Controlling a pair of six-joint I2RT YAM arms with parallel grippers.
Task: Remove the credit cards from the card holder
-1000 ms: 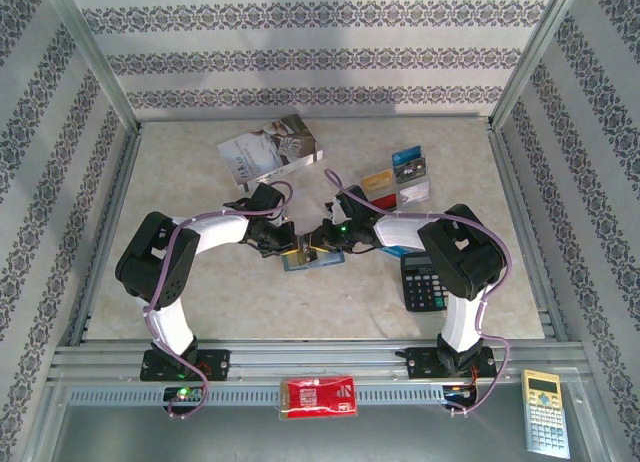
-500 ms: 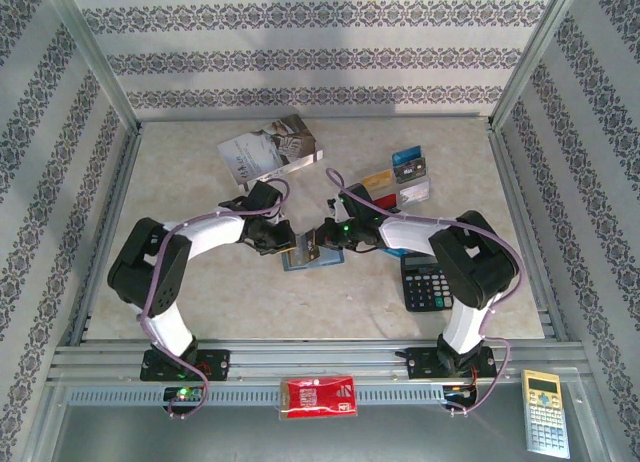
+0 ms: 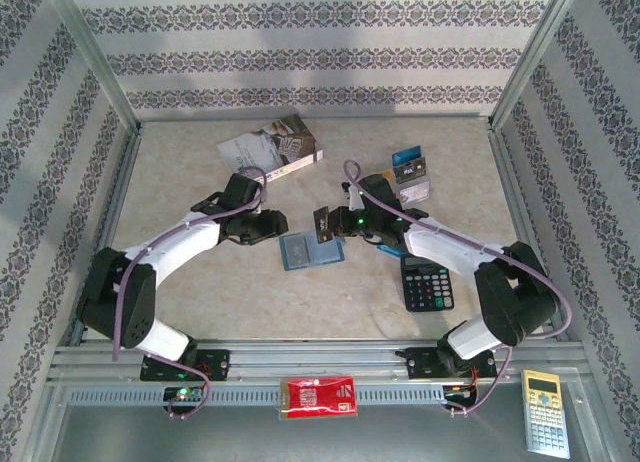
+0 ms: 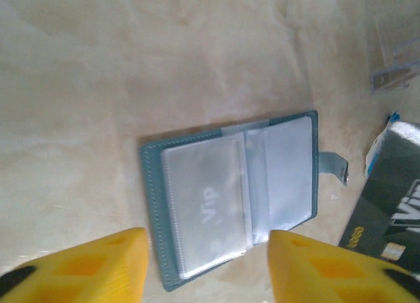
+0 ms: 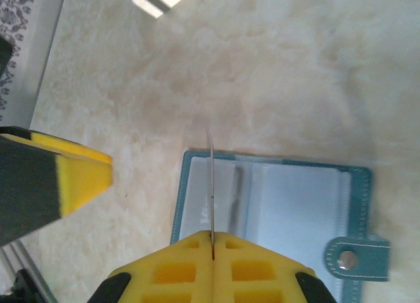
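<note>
The blue-grey card holder lies open and flat on the table, its clear slot pockets up. My right gripper is shut on a dark credit card, held upright just above the holder's far edge. The right wrist view shows that card edge-on, pinched between the yellow fingers over the holder. My left gripper hangs open to the left of the holder, nothing between its fingers. The held black card appears at the right of the left wrist view.
Several removed cards lie at the back right beside the right arm. A grey-white book lies at the back. A black calculator sits right of the holder. A red packet and a yellow calculator rest on the front rail.
My left gripper opened, let go of the holder and drew back to the left. The right gripper stayed shut and lifted the card up out of the holder, which now lies flat.
</note>
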